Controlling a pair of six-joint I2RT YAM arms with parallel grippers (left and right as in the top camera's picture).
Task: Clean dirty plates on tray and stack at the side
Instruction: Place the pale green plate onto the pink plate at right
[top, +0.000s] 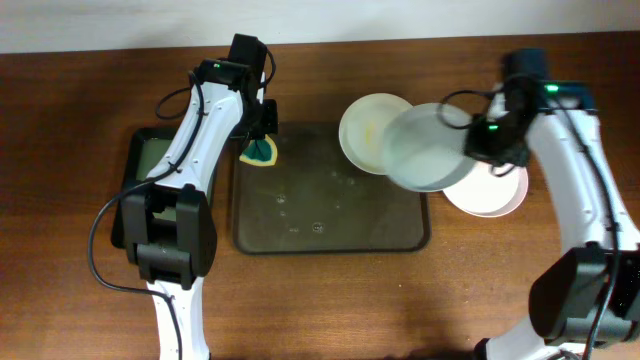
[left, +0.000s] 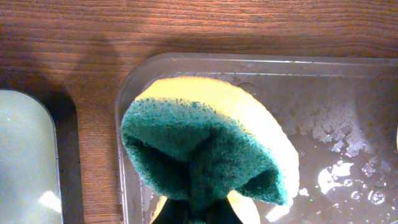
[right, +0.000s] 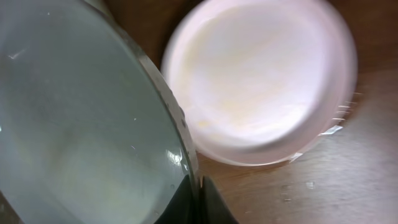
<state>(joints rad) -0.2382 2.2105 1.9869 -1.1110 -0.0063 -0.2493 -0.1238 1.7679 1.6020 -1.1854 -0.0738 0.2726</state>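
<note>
Overhead view: right fingers (right: 200, 202) clamped on the grey-green plate (top: 425, 148) hold it above the right edge of the tray (top: 330, 235), left fingers (left: 198, 214) pinch the sponge (top: 260, 152); best to centre it over the white plate (top: 495, 198) on the counter (top: 450, 290), then lower flat.

You're on a robot lab bench: wood-grain table (top: 60, 90), plain white strip (top: 100, 20) along frame top, left arm (top: 185, 170) and right arm (top: 585, 190) based at bottom edge.
</note>
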